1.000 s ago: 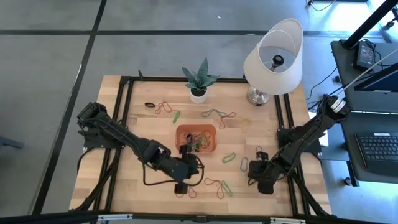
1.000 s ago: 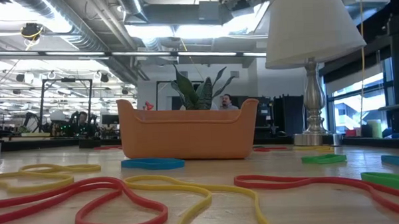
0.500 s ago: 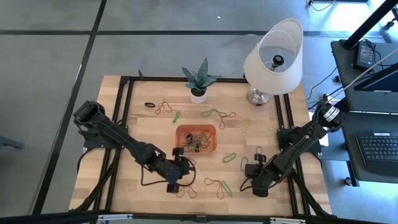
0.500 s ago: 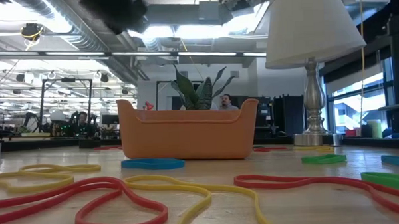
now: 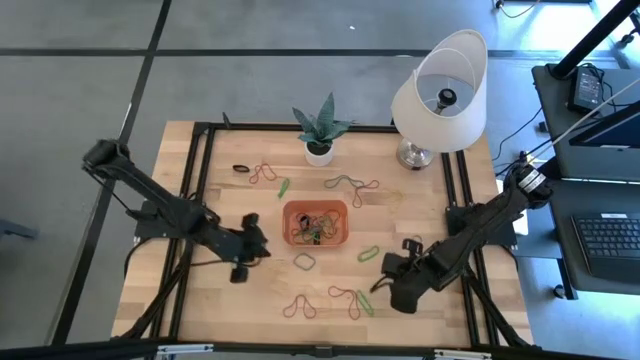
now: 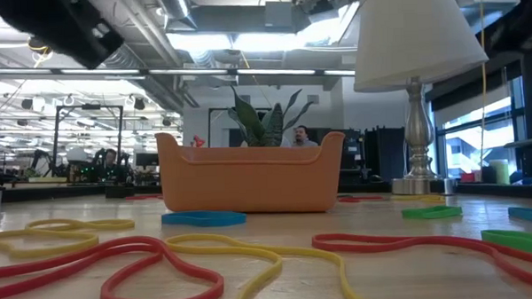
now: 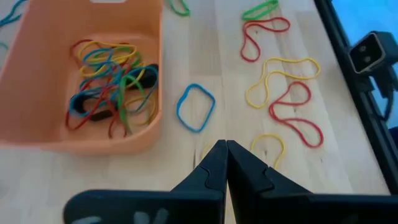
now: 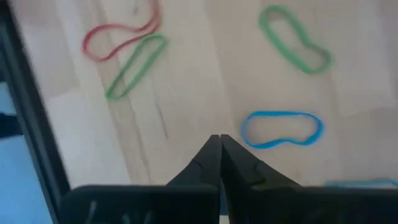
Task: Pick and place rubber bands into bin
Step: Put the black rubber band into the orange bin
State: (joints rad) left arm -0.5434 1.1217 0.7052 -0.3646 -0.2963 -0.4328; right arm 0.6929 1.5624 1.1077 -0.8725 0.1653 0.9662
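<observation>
The orange bin (image 5: 316, 205) stands mid-table with several coloured rubber bands (image 7: 112, 81) heaped inside it. More rubber bands lie loose on the wood. A blue one (image 7: 196, 107) lies just beside the bin's wall, and red and yellow ones (image 7: 292, 106) lie beyond it. My left gripper (image 5: 258, 248) hovers left of the bin, shut and empty, its tips (image 7: 225, 144) pointing toward the blue band. My right gripper (image 5: 383, 272) is low over the wood near the front right, shut, with nothing between its fingers (image 8: 219, 138). A blue band (image 8: 281, 129) lies just beyond its tips.
A potted plant (image 5: 319, 152) and a lamp (image 5: 440, 95) stand at the table's far side, with bands (image 5: 352, 184) in front of them. Green (image 8: 295, 45) and red (image 8: 121, 31) bands lie near my right gripper. Black frame rails (image 5: 200, 190) run along the sides.
My left gripper has drawn back from the front-centre of the table toward the left edge and come down, and now sits beside the bin's left side. My right gripper has crept a little toward the table's left.
</observation>
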